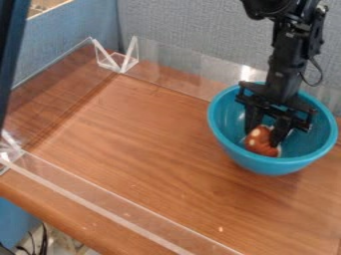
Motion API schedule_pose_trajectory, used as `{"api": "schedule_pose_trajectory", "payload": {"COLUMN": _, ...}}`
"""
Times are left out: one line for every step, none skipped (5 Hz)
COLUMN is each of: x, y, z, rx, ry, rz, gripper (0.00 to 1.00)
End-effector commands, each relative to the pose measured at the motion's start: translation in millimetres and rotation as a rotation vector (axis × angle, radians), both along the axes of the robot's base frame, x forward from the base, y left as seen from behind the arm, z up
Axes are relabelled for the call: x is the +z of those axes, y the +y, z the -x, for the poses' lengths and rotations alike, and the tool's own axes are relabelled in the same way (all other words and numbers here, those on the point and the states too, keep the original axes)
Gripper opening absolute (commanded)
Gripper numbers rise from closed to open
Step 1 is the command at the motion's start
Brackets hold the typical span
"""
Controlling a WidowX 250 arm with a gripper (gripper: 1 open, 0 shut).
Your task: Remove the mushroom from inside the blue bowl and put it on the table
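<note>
The blue bowl (288, 164) stands on the table (134, 139) at the right. Inside it lies the mushroom (264, 142), orange-brown with a pale patch. My black gripper (272, 127) reaches straight down into the bowl from above. Its fingers have drawn in around the top of the mushroom and are shut on it. The mushroom still sits low in the bowl, its upper part hidden by the fingers.
Low clear acrylic walls (94, 204) run along the table's front and left edges, with a clear bracket (120, 55) at the far corner. A grey-blue backdrop (186, 25) rises behind. Bare wood spreads left of the bowl.
</note>
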State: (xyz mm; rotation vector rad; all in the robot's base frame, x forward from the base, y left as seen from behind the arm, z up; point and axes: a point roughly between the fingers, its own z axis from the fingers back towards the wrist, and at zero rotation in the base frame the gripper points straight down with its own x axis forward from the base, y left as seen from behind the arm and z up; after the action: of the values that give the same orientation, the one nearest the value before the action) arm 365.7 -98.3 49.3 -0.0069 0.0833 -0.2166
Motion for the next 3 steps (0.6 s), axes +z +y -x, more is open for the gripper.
{"api": "schedule_pose_trajectory", "payload": {"x": 42.1, "y": 9, "z": -4.4, "rx": 0.012, "ry": -0.102, "rz": 0.026, "gripper": 0.00}}
{"api": "schedule_pose_trajectory", "payload": {"x": 49.6, "y": 12, "z": -2.5, "rx": 0.009, "ry": -0.112, "rz": 0.030, "gripper": 0.00}}
{"api": "schedule_pose_trajectory", "payload": {"x": 56.1, "y": 15, "z": -0.6, "rx": 0.007, "ry": -0.121, "rz": 0.036, "gripper": 0.00}}
